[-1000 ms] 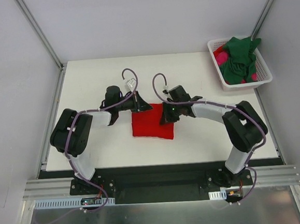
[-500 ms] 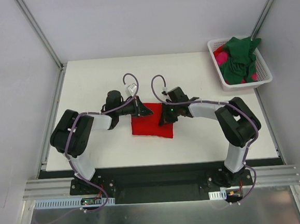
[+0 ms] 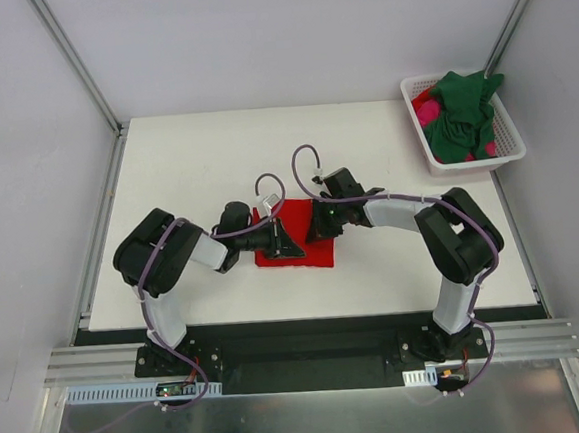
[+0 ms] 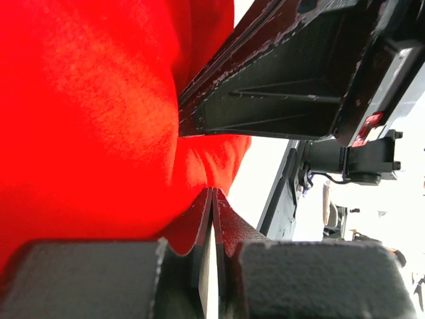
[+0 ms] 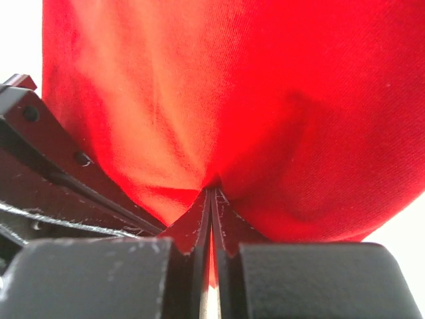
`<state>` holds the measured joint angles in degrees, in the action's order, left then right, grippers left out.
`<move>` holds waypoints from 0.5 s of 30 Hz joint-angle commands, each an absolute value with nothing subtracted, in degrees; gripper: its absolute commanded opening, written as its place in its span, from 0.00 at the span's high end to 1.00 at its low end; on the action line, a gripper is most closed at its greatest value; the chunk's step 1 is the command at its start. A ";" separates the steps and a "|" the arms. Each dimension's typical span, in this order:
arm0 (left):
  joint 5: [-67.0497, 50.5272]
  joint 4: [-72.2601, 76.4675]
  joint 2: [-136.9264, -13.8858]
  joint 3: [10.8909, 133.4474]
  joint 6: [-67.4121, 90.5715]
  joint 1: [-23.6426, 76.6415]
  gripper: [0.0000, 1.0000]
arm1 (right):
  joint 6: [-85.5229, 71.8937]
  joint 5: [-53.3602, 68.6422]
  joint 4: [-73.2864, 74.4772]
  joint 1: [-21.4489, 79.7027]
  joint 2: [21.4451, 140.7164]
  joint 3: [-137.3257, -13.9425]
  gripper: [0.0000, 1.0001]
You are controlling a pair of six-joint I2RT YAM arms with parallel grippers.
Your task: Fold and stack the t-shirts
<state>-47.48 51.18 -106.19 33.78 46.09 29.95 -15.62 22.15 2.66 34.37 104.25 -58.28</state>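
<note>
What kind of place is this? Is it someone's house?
Probably not a house: it looks like a robot lab. Two robot arms are bolted to a metal rail beside a white table walled by plain panels, holding a red t-shirt.

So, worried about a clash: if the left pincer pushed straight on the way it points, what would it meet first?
The red t-shirt that the left pincer is shut on; the right pincer looks close beyond it, though depth is unclear.
</note>
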 commanded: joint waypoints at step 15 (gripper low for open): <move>-44.21 60.46 -113.90 24.87 49.57 28.65 1.00 | -15.03 21.09 2.02 33.40 100.99 -56.87 0.99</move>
